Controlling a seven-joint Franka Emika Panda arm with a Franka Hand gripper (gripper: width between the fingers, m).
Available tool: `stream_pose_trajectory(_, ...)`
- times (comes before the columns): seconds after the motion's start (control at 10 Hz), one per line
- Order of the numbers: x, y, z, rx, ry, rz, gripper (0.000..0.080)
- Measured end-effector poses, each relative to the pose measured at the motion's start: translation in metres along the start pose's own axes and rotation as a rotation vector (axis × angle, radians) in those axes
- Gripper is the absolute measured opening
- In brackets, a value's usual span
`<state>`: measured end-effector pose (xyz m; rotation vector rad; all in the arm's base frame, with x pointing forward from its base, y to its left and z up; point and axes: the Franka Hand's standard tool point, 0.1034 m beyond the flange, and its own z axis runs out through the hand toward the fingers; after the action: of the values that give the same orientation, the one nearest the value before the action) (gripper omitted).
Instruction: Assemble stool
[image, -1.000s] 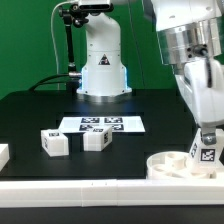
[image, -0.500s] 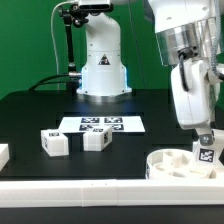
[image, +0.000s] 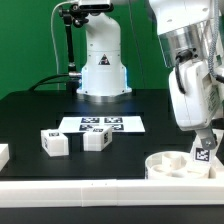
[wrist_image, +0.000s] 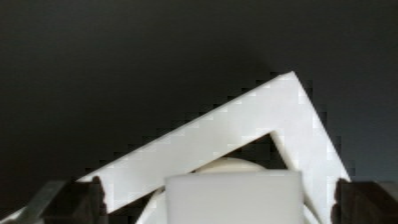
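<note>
The round white stool seat lies at the front of the exterior view's right. One tagged white leg stands in it, slightly tilted. My gripper's fingers are around that leg's upper end. In the wrist view the same leg fills the space between my dark fingertips, with a gap showing on each side. My gripper is open and grips nothing. Two more tagged legs stand loose on the black table, towards the exterior view's left.
The marker board lies flat behind the two loose legs. A long white border rail runs along the table's front edge, and its corner shows in the wrist view. The robot's base stands at the back.
My jaws have opened and let go of the leg in the seat. The gripper has stayed at about the same height. The leg stays in the seat, and the two loose legs have not moved.
</note>
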<state>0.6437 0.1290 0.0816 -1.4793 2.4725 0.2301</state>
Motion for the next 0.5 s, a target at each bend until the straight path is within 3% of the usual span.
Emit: stream_pose_trajectory(0.5, -0.016, 0.003, -0.036, -0.045, -0.027, -0.317, 0.0649)
